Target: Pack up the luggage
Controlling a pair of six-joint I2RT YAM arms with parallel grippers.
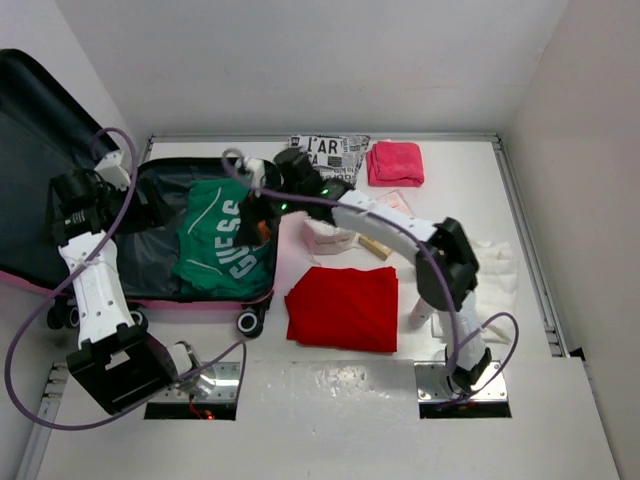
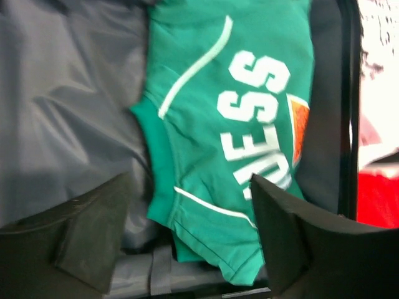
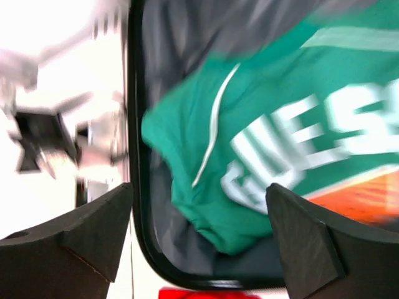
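luggage lies open at the table's left, long axis left-right, green shirt in its right half. my right gripper hangs over that shirt, jaws apart, empty. left gripper, also apart, is over the lining. red shirt lies just right of the rim, nearest the right arm, i judge.

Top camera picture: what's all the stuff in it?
luggage: one, pink shell, grey lining, open at left
green shirt: one, white letters, inside the luggage
red cloth: one, folded, beside the luggage
pink towel: one, folded, far edge
printed cloth: one, black-white, beside pink towel
pale things: few, whitish, middle
white cloth: one, right side
left end effector: one, black, open, over luggage
right end effector: one, black, open, over green shirt
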